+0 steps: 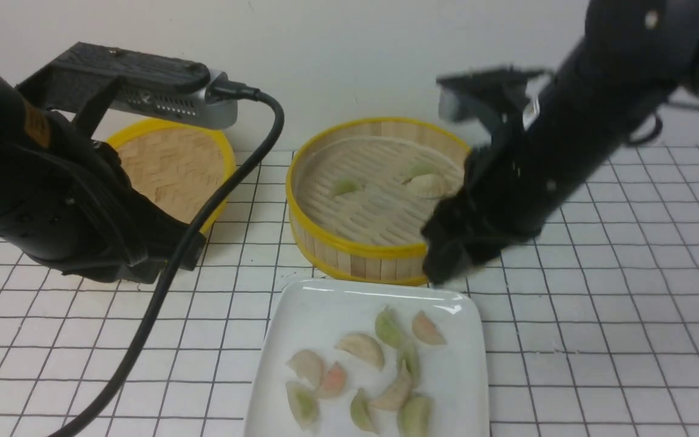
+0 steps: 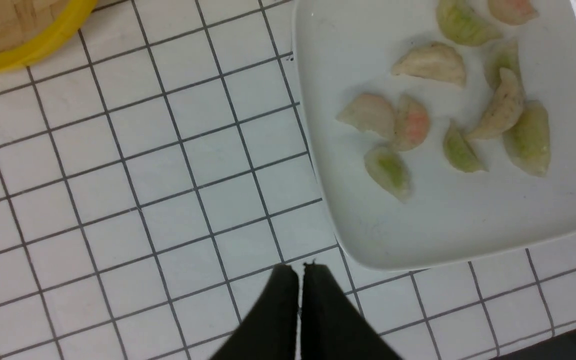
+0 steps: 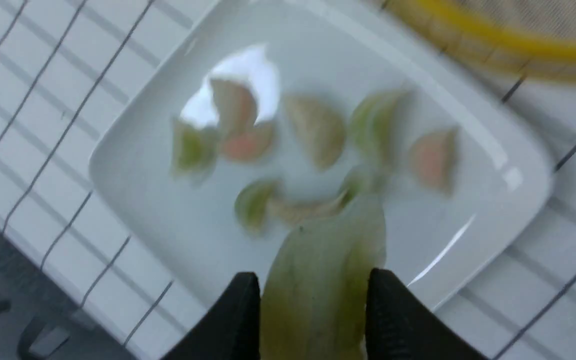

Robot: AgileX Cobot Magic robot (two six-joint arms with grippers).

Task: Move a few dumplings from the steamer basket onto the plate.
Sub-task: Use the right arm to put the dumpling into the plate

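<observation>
Right pincer [image 3: 313,282] pinching pale green pleated dumpling [image 3: 323,260] near glossy white squarish plate [image 1: 301,303]; left pincer [image 2: 300,270] pressed together, empty. Counted roughly ten dumplings [image 1: 361,349] plated, two or three left in round bamboo steamer basket [image 1: 349,252]. Judged nearly complete.

A plate [image 1: 325,303] sits at the front centre of the tabletop [image 1: 598,315]. The steamer basket [image 1: 355,258] stands just behind it. A lid [image 1: 167,164] lies to the basket's left, apart from it. Ten dumplings [image 1: 361,349] lie scattered on the plate, some touching, and a few more lie in the basket. The right pincer [image 3: 313,275] hangs over the plate's back right edge, with a dumpling [image 3: 328,240] between its jaws. The left pincer [image 2: 300,267] hangs over the tabletop, left of the plate.
</observation>
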